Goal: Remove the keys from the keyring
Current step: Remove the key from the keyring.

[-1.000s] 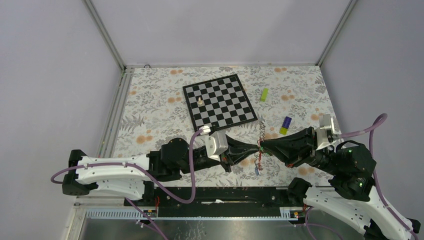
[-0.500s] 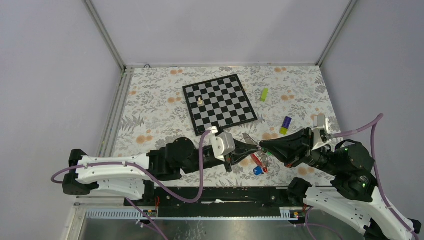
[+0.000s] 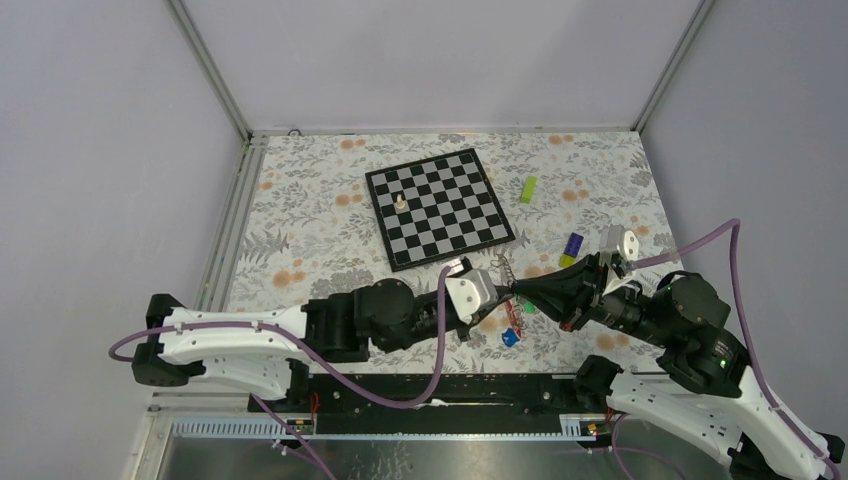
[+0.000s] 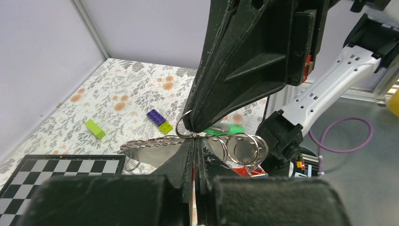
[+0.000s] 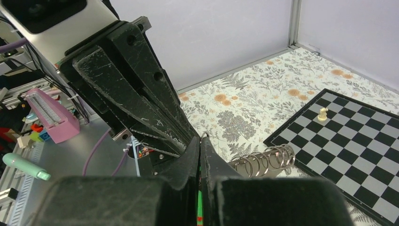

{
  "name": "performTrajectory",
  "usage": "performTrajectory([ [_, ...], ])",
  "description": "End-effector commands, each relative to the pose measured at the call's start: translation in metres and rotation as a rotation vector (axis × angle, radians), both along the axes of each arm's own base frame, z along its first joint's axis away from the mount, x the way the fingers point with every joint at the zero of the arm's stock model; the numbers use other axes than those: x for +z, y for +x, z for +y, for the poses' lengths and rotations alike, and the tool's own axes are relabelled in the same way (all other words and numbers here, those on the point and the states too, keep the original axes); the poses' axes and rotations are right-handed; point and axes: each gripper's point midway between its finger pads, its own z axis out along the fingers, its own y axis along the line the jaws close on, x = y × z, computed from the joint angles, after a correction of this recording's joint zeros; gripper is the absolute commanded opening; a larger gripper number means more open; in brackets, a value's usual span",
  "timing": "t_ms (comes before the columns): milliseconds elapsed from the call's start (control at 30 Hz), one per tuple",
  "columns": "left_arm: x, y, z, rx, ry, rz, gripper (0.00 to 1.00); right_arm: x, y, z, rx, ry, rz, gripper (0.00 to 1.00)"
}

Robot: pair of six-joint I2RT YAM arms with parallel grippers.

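Keyring (image 3: 513, 291) held mid-air, silvery coiled rings alongside; blue-headed key (image 3: 509, 338) below.

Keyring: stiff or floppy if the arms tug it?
Probably springy rather than rigid: the keyring shows its wire drawn out into an open coil. The keys sit loose beside it, so they'll likely swing. Thin bare metal, so possibly slippery.
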Motion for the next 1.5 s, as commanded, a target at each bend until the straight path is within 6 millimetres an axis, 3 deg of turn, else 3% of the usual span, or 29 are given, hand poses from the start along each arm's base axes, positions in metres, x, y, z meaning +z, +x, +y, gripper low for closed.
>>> performTrajectory([
  [0, 0.024, 0.009, -0.001, 0.066, -0.035, -0.031, 0.0, 0.021, -0.004, -0.001, 0.017, 0.039, -0.033, 0.0],
  [200, 0.026, 0.009, -0.005, 0.068, -0.037, -0.03, 0.02, 0.016, -0.005, 0.003, 0.028, 0.036, -0.011, 0.0],
  [300, 0.025, 0.008, -0.003, 0.064, -0.045, -0.021, 0.2, 0.02, -0.003, -0.001, 0.009, 0.062, -0.019, 0.0],
  [500, 0.028, 0.004, 0.003, 0.05, -0.105, -0.002, 0.37, 0.026, -0.003, -0.005, -0.01, 0.09, -0.027, 0.0],
  [867, 0.025, -0.004, 0.013, 0.002, -0.161, 0.004, 0.37, 0.037, -0.004, -0.014, -0.033, 0.152, -0.045, 0.0],
  [1067, 0.035, -0.014, 0.023, -0.054, -0.225, -0.007, 0.42, 0.039, -0.004, -0.016, -0.041, 0.166, -0.05, 0.0],
  [1467, 0.038, -0.017, 0.022, -0.071, -0.236, -0.015, 0.42, 0.038, -0.004, -0.015, -0.034, 0.171, -0.045, 0.0],
])
